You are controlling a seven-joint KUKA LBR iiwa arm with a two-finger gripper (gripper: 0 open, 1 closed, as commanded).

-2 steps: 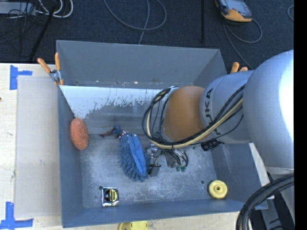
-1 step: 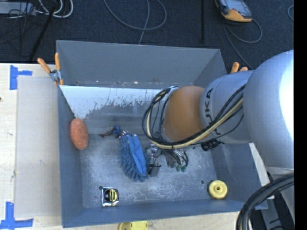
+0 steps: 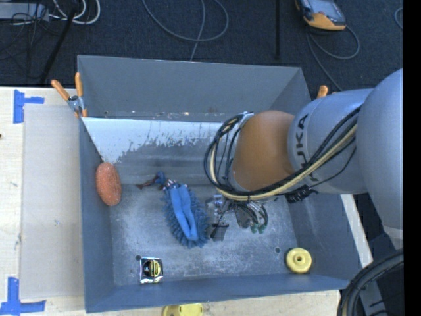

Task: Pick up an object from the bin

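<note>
The arm point(image 3: 342, 143) runs off the right edge of the frame. Its orange cover point(image 3: 263, 150) and looped cables point(image 3: 220, 160) hide the bin point(image 3: 197, 288) floor and back wall at centre right. The gripper point(image 3: 230, 226) sits shadowed beneath them (its upper part covered), just beside the blue fringed duster point(image 3: 184, 212); whether they touch is unclear. The small black-and-yellow square thing point(image 3: 151, 269) at lower left is a tape measure. A yellow thing point(image 3: 182, 310) is cut by the bottom edge.

The bin point(image 3: 184, 97) is plain grey, its floor dusted with pale specks. At its left lies an orange-brown lump point(image 3: 108, 184); in the middle, a bright blue shaggy duster point(image 3: 184, 216); near left, a black-and-yellow tape measure point(image 3: 151, 269); near right, a yellow disc point(image 3: 298, 260). The arm's wrist cover point(image 3: 263, 150) is orange.
</note>
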